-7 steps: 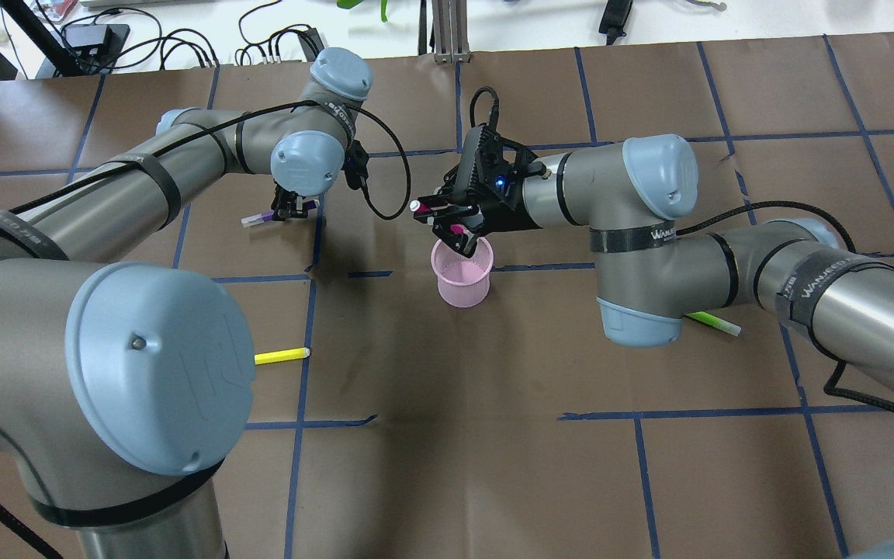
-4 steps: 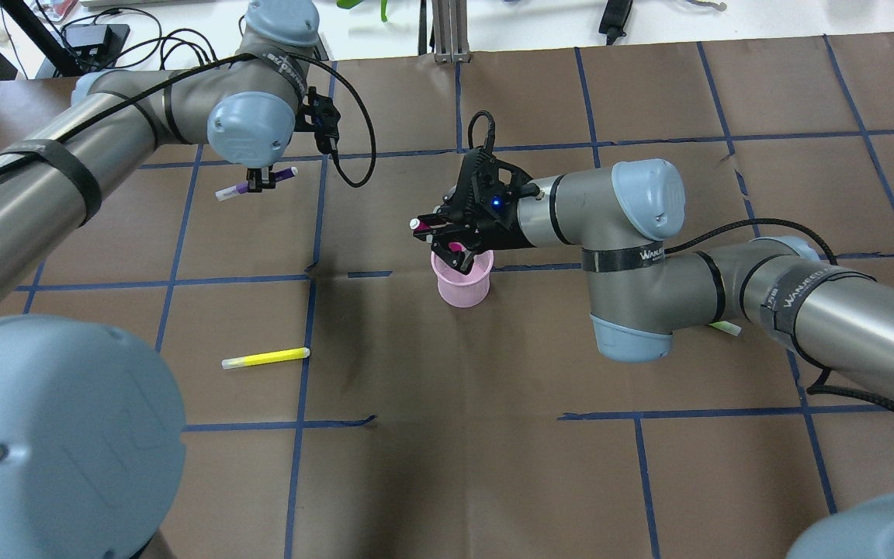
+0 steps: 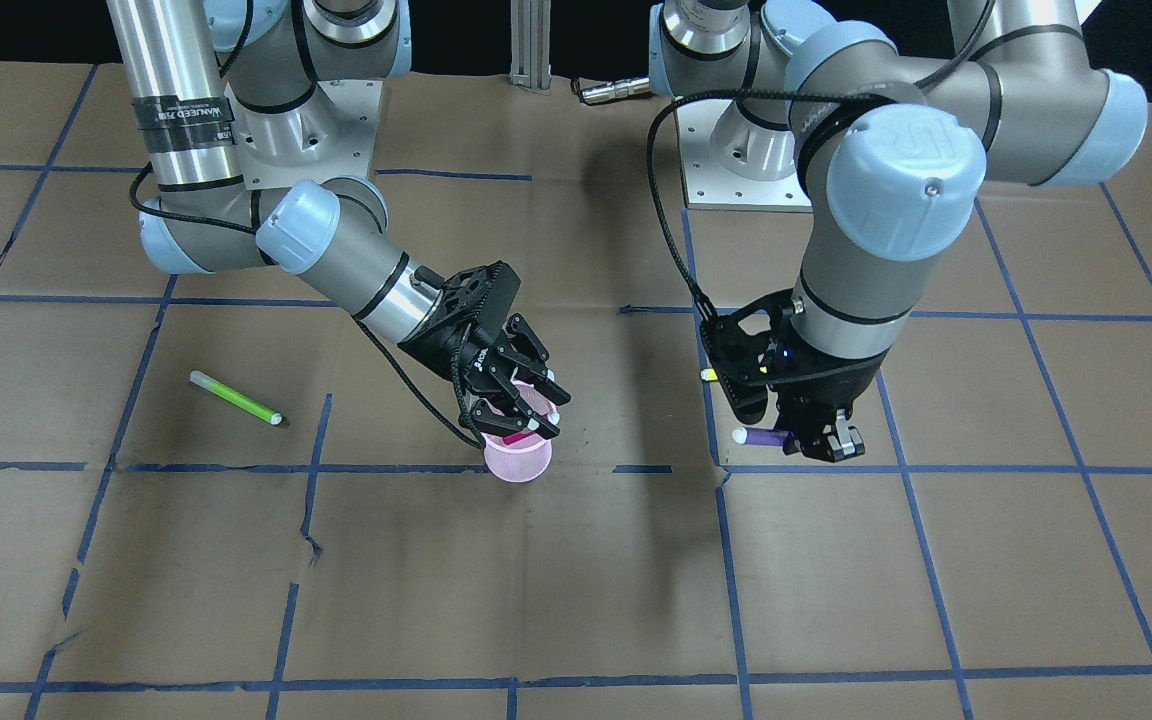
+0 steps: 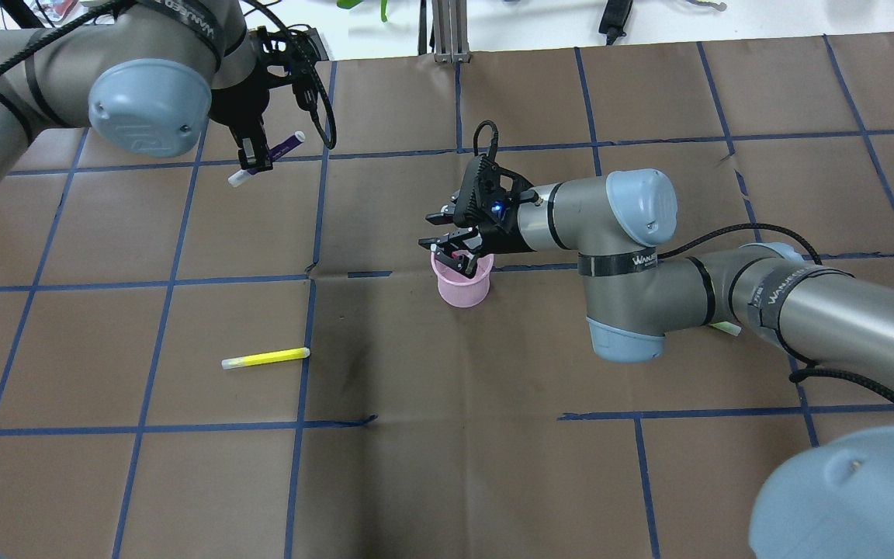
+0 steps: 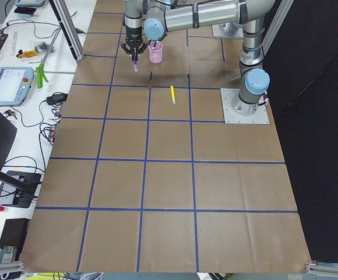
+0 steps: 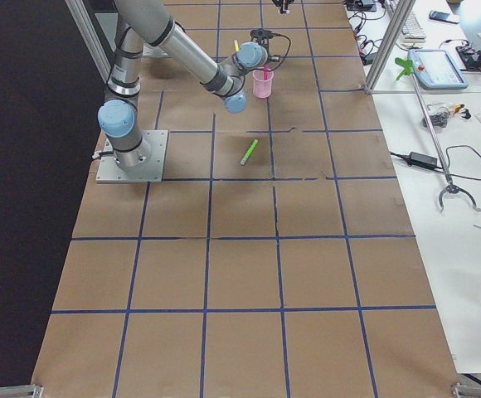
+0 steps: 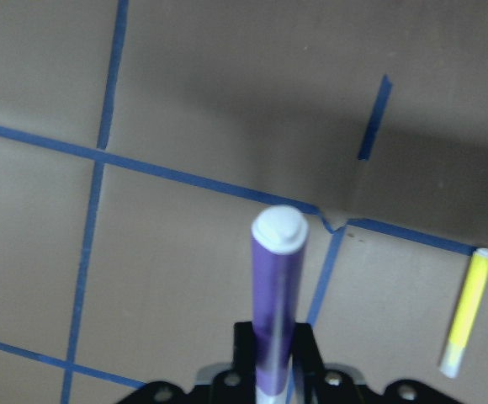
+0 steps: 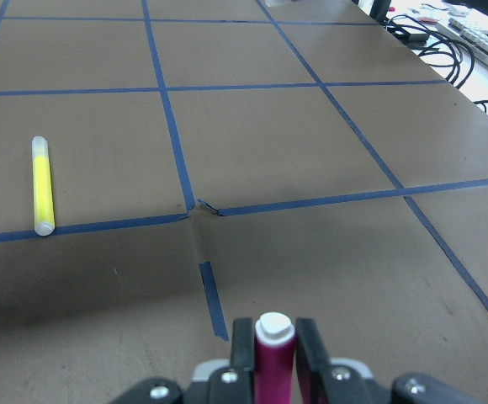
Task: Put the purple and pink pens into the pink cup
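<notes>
The pink mesh cup stands upright mid-table; it also shows in the front view. My right gripper is opening to let go of the pink pen, tilted at the cup's rim, with its lower end at the cup's mouth. My left gripper is shut on the purple pen, which it holds in the air far to the cup's left. The purple pen has a white cap and also shows in the front view.
A yellow highlighter lies on the brown paper in front of the left arm. A green pen lies on the right arm's side, mostly hidden under that arm in the overhead view. Blue tape lines grid the table.
My left arm has lifted the purple pen off the table and carried it up and toward the far left. My right gripper has sunk lower, bringing the pink pen down to the cup's mouth.
</notes>
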